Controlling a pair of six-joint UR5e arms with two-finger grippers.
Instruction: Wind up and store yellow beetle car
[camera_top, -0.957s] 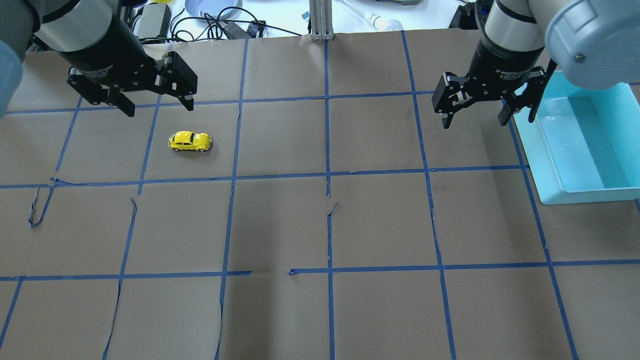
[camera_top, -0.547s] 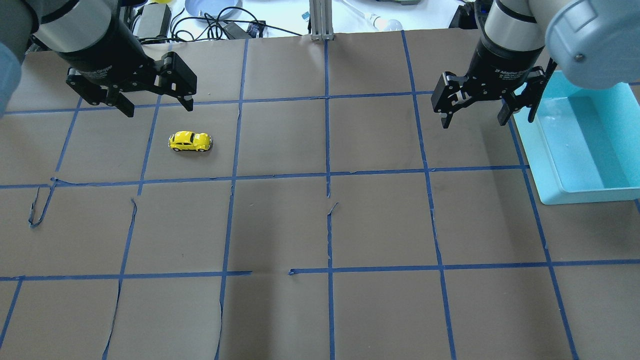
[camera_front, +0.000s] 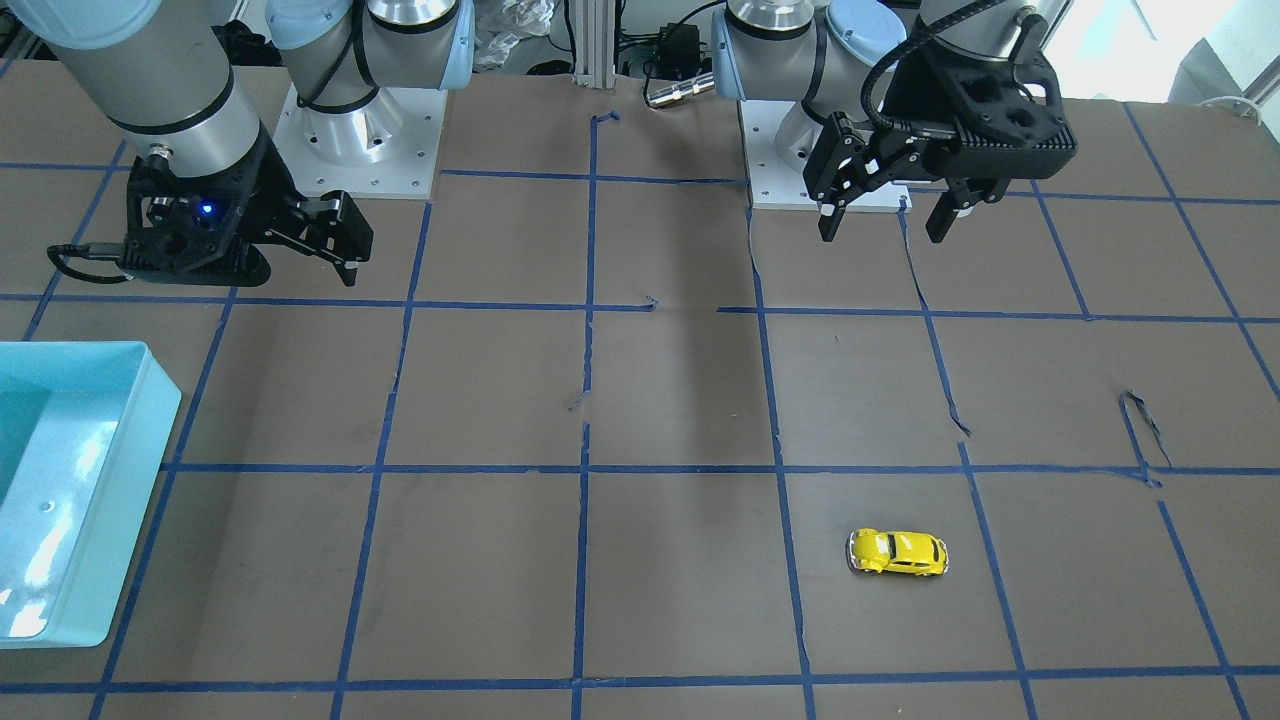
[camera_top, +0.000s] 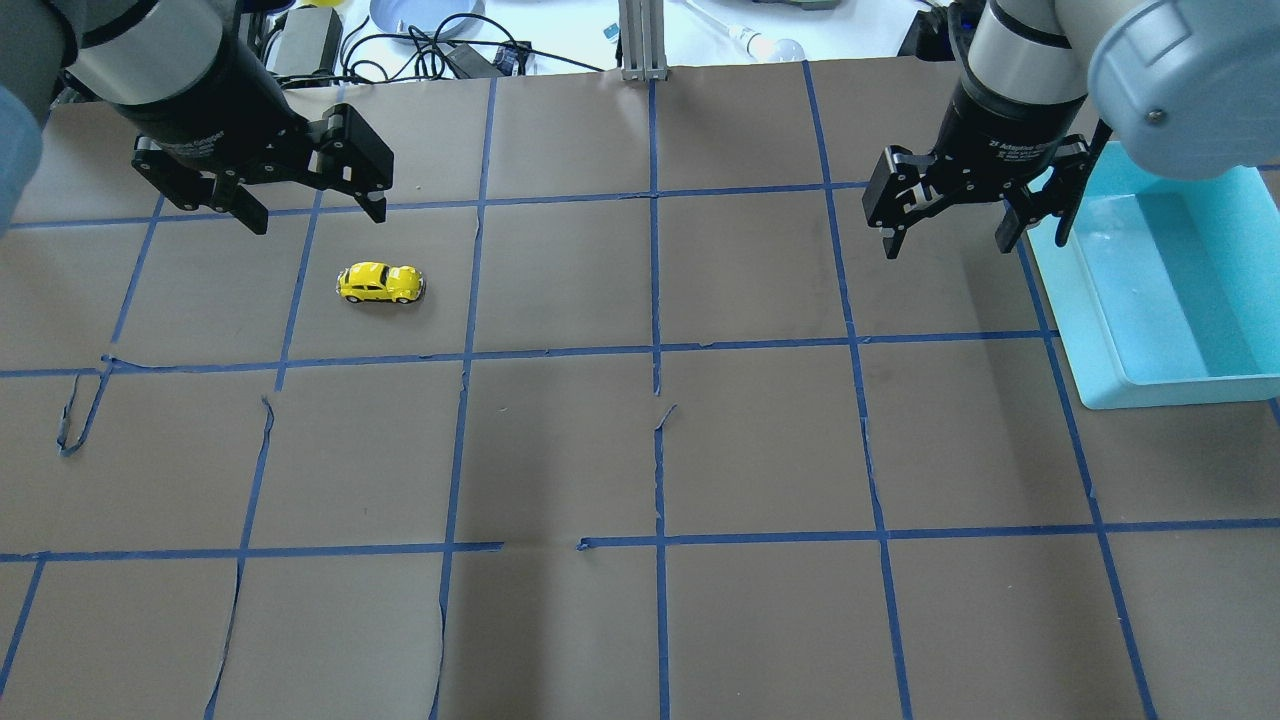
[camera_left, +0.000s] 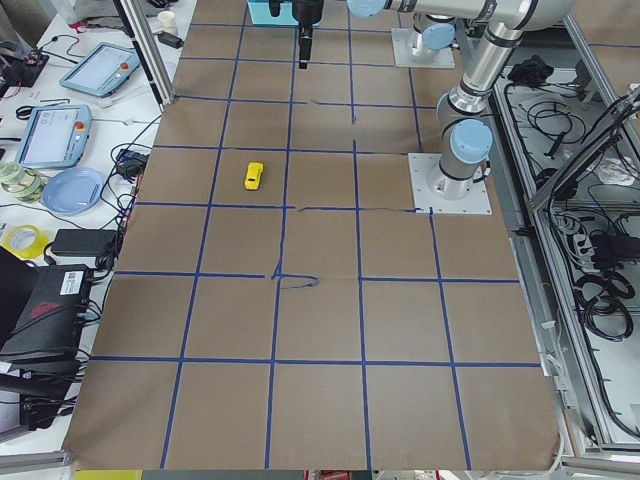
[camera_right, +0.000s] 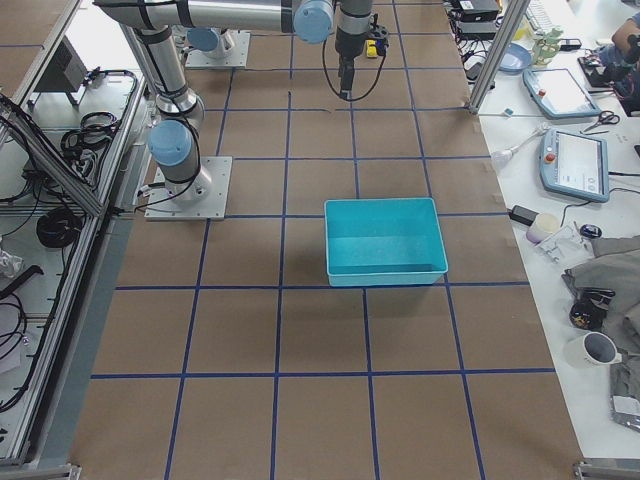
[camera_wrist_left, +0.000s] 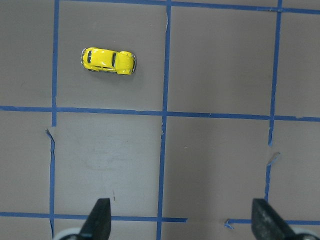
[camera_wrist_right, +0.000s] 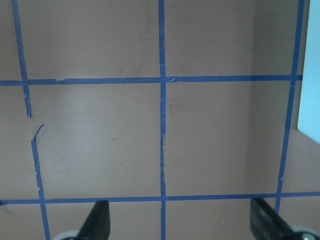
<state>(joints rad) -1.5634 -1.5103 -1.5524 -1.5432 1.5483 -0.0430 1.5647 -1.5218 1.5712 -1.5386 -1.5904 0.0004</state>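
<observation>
The yellow beetle car (camera_top: 380, 283) stands on its wheels on the brown table, left of centre. It also shows in the front view (camera_front: 897, 552), the left side view (camera_left: 254, 176) and the left wrist view (camera_wrist_left: 108, 60). My left gripper (camera_top: 315, 218) hangs open and empty above the table, just behind the car; in the front view it is at upper right (camera_front: 884, 222). My right gripper (camera_top: 950, 240) is open and empty, high beside the light-blue bin (camera_top: 1160, 290), far from the car.
The bin (camera_front: 60, 490) sits at the table's right side, open side up with nothing seen in it (camera_right: 385, 240). Blue tape lines grid the brown paper, torn in places. Cables, a plate and tablets lie beyond the far edge.
</observation>
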